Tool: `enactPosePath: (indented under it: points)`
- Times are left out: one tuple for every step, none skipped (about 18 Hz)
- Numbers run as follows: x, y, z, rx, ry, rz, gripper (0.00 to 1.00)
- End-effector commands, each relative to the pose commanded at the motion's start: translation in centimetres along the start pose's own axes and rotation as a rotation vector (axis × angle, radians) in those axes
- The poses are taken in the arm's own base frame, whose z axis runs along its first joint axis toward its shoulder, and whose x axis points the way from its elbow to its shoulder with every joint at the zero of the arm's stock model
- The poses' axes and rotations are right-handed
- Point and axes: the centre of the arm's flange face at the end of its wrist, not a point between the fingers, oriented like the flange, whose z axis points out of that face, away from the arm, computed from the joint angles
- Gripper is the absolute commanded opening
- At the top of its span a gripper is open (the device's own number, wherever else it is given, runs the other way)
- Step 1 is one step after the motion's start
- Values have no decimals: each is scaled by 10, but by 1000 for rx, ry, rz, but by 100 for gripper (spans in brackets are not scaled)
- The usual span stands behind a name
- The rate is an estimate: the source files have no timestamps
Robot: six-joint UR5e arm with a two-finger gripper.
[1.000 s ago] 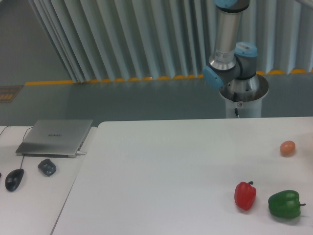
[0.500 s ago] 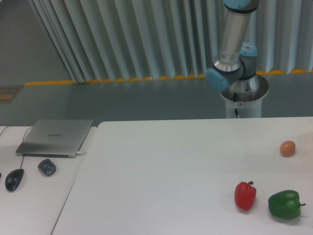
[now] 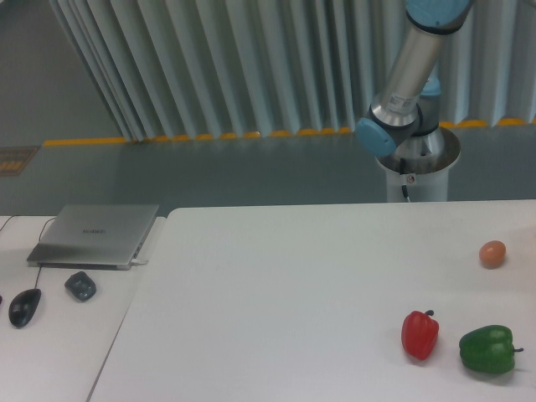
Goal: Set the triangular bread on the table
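Note:
The white table (image 3: 276, 301) fills the lower right of the camera view. The triangular bread is out of view. Only the arm's silver link and blue elbow joint (image 3: 394, 126) show behind the table's far edge, rising out of the top of the frame. The gripper itself is out of the frame.
A red pepper (image 3: 420, 334) and a green pepper (image 3: 487, 349) lie near the front right of the table. A small orange-brown ball (image 3: 492, 253) sits at the right. On the smaller desk at left are a laptop (image 3: 95, 234), a black mouse (image 3: 24, 306) and a dark object (image 3: 80, 286).
The arm's upper link has swung to the right and now leans that way; its elbow joint shifted slightly right. Objects on the table have not moved.

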Motion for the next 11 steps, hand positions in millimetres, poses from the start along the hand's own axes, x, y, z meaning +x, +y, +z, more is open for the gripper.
enactPosePath:
  points:
    - [1,-3,6,0,-3,3,100]
    - [0,-4,9,0,-4,5,100]
    - [0,-4,11,0,-3,0,100]
    - [0,-5,13,1,1,1,100]
    - [0,-5,14,1,2,1,100]
    - [0,-5,14,1,2,1,100]
    - [0,-5,14,1,2,3,100]
    - [0,-6,14,1,1,11,100]
    - [0,-6,14,1,1,17,97]
    - [-1,-5,13,0,-2,25,85]
    - [-1,-6,12,0,-4,34,81]
